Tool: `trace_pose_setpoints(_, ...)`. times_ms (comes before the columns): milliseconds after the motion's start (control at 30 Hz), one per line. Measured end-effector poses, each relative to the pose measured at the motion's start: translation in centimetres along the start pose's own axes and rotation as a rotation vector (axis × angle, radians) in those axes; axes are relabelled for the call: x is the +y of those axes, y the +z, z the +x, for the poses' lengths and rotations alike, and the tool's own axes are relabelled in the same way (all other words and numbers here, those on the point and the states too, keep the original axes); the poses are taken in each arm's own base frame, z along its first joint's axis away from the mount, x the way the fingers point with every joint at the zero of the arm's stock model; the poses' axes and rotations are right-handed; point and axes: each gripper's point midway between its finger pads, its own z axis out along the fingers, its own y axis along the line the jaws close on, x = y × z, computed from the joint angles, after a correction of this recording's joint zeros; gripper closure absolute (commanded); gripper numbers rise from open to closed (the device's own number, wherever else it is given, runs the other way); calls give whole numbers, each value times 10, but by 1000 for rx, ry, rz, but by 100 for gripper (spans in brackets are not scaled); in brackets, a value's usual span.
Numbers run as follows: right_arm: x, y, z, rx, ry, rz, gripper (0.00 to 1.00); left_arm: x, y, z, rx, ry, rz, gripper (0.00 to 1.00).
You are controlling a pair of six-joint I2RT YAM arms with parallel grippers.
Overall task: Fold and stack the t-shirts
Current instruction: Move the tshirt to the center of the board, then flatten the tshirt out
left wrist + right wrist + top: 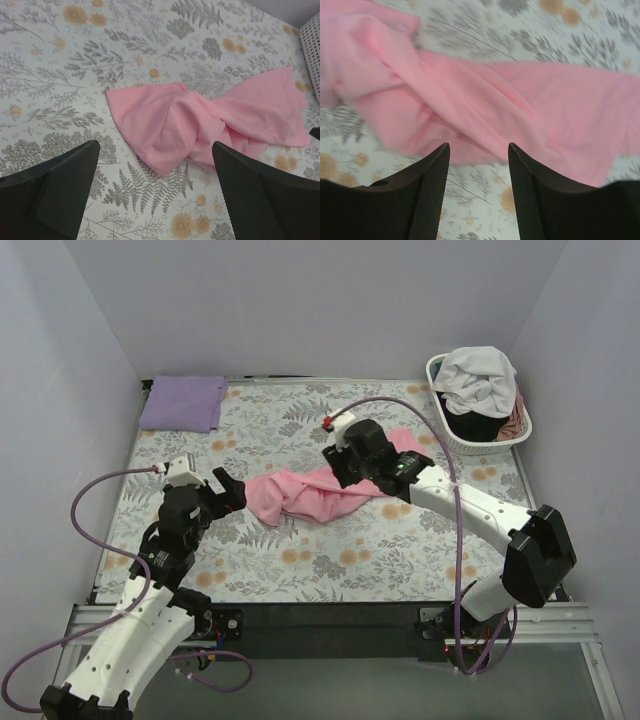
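Observation:
A light pink t-shirt (315,495) lies crumpled on the floral table cover near the middle; it also shows in the left wrist view (200,120) and the right wrist view (470,100). A lavender t-shirt (182,402) lies folded at the far left corner. White (478,375), black (476,426) and dusty pink (514,420) t-shirts sit in the basket. My left gripper (228,492) is open and empty just left of the pink shirt (156,165). My right gripper (345,472) is open and empty over the shirt's right part (479,150).
A white slatted laundry basket (448,436) stands at the far right corner. The floral table cover (330,560) spans the table. White walls close the back and sides. A purple cable (440,435) loops over the right arm.

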Motion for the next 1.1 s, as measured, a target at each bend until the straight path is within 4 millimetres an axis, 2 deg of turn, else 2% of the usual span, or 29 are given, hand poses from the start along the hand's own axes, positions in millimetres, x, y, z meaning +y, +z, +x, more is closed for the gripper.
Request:
trace_pose_setpoints(100,-68,-6,50,88,116,129,42,-2,12,24,106,-15,-5,5)
trace_pose_setpoints(167,-112,-15,80,121,233,218,36,0,20,41,176,-42,-32,5)
trace_pose_setpoints(233,-143,-26,109,146,347,285,36,4,26,57,241,-75,-72,5)
trace_pose_setpoints(300,-164,-36,136,154,461,339,36,8,29,69,283,-100,-106,5)
trace_pose_setpoints(433,-173,-42,178,199,585,397,39,11,30,76,311,-139,-136,5)
trace_pose_setpoints(633,-177,-26,197,249,612,429,49,12,29,72,287,-154,-146,5)
trace_pose_setpoints(767,-180,-16,215,305,623,456,53,14,26,65,256,-155,-153,5)
trace_pose_setpoints(867,-183,-13,221,325,628,476,53,14,25,60,235,-158,-152,5)
trace_pose_setpoints(1100,-189,-8,218,313,631,492,53,15,24,57,223,-159,-153,5)
